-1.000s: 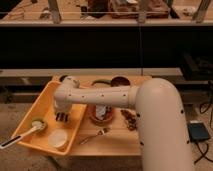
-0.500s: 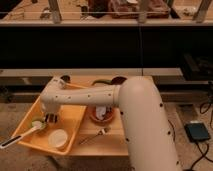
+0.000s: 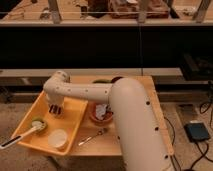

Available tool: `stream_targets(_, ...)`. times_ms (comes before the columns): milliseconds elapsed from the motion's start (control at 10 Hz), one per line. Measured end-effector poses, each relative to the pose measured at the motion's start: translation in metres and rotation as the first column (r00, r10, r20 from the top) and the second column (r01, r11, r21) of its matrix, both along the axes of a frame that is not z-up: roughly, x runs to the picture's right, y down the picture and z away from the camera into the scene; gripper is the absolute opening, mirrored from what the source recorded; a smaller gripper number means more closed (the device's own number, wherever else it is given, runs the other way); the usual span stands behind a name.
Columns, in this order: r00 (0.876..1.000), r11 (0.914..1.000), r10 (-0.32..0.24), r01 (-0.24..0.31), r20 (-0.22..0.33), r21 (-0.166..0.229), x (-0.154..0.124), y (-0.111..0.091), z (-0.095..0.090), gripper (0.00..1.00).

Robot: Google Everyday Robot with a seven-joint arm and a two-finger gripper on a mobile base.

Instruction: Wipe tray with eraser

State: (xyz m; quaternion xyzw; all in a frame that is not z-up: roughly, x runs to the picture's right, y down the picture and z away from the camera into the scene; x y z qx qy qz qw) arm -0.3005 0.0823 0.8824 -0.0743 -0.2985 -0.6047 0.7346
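Observation:
The yellow-orange tray (image 3: 75,117) lies on the left part of the wooden table. My arm reaches from the right across the table and bends down into the tray. The gripper (image 3: 55,109) hangs over the tray's back middle, a little above its floor. A dark shape at the gripper's tip may be the eraser (image 3: 55,111), but I cannot tell it apart from the gripper.
In the tray lie a green round dish (image 3: 37,123), a white-handled brush (image 3: 17,138) and a white cup (image 3: 58,138). A reddish-brown bowl (image 3: 102,115) stands right of the tray, with a spoon (image 3: 92,136) in front. More bowls (image 3: 101,81) stand at the back.
The arm swung left across the table and its big elbow shifted a little left in view. The gripper stayed a little above the tray's floor, shifting a little left and toward the back.

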Motion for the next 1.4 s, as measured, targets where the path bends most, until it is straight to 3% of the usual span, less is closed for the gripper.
stream_targets(300, 0.994, 0.9965, 0.078, -0.081, -0.082, -0.022, 0.043, -0.002, 0.01, 0.0)
stream_targets(700, 0.985, 0.992, 0.099, -0.109, -0.143, -0.064, 0.081, 0.026, 0.015, 0.0)
stream_targets(1000, 0.988, 0.9941, 0.086, -0.094, -0.132, -0.055, 0.084, 0.049, -0.013, 0.0)
stream_targets(1200, 0.994, 0.9984, 0.044, -0.047, -0.101, -0.031, 0.07, 0.055, -0.037, 0.0)
stream_targets(1400, 0.997, 0.9999, 0.008, -0.009, -0.074, -0.01, 0.055, 0.055, -0.046, 0.0)
